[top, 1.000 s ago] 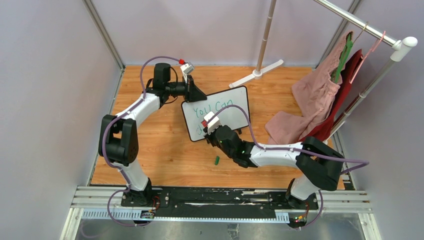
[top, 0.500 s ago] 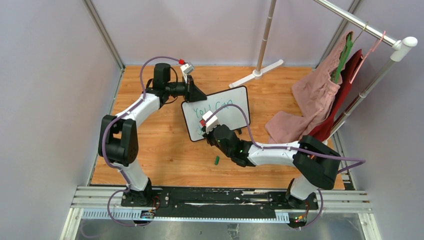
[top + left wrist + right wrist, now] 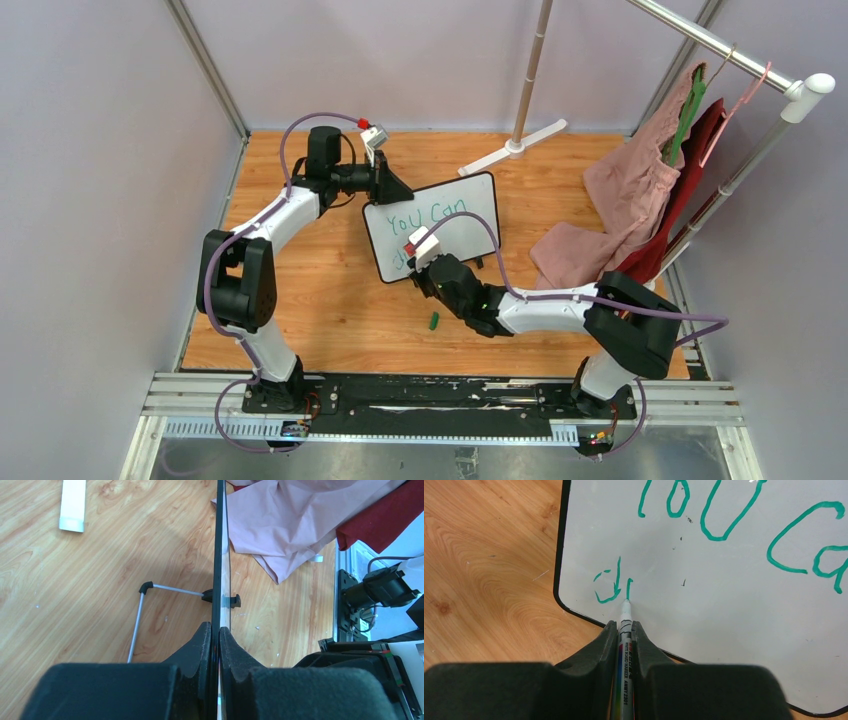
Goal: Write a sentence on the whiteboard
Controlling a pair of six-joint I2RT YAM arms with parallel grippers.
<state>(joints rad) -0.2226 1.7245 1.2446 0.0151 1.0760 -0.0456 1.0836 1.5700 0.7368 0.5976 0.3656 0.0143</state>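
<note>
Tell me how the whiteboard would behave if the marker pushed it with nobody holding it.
Probably stiff: the whiteboard edge runs straight in the left wrist view. Likely light and apt to tip or slide, since it is thin and stands on a wire prop. That may be why the left gripper clamps its edge.

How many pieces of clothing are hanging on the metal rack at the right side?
2. A pale pink cloth garment hangs on the inner side, its lower part lying on the wooden tabletop; a dark red cloth garment hangs behind it. Others may be hidden.
</note>
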